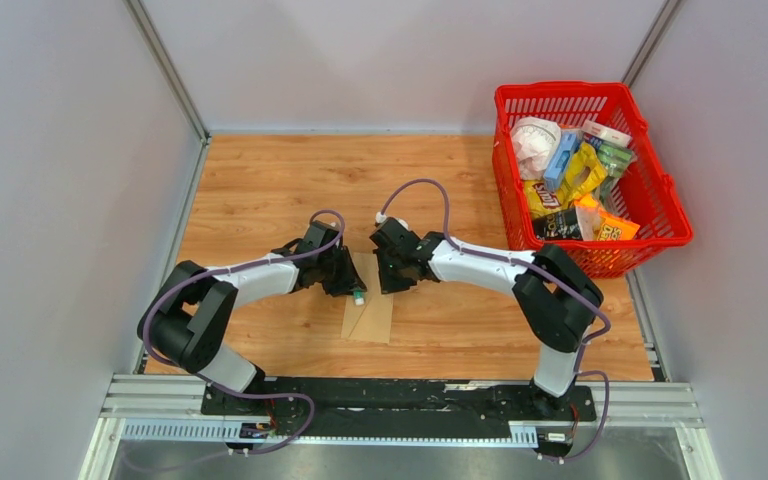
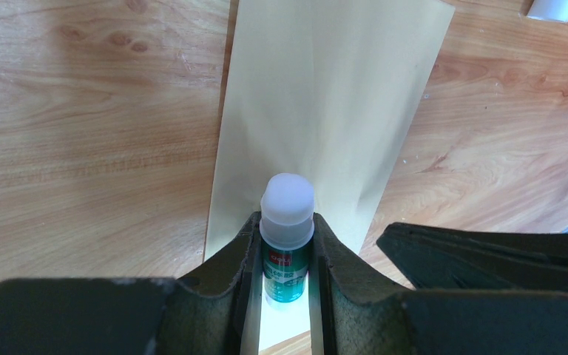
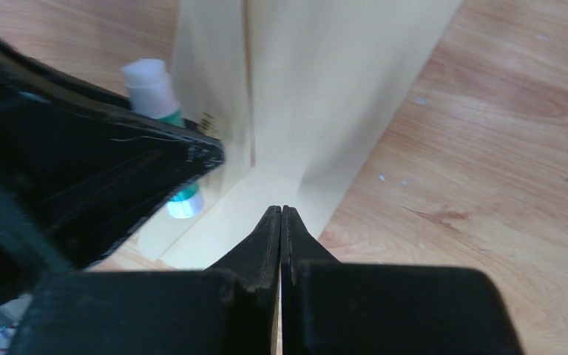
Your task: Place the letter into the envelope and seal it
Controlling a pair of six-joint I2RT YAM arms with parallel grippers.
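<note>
Centrally, flat tan kraft-paper envelope [image 2: 325, 96] on wooden table [image 2: 81, 111], left gripper [image 2: 286, 225] clamped on white-capped green-labelled glue stick [image 2: 287, 198] above it, right gripper [image 3: 281, 213] jaws pressed together

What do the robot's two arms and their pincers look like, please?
Both arms look alike: the left arm and right arm have white link shells, bulky black joints and a purple cable looped along each. The left pincer and right pincer are matte black with two tapered fingers.
</note>
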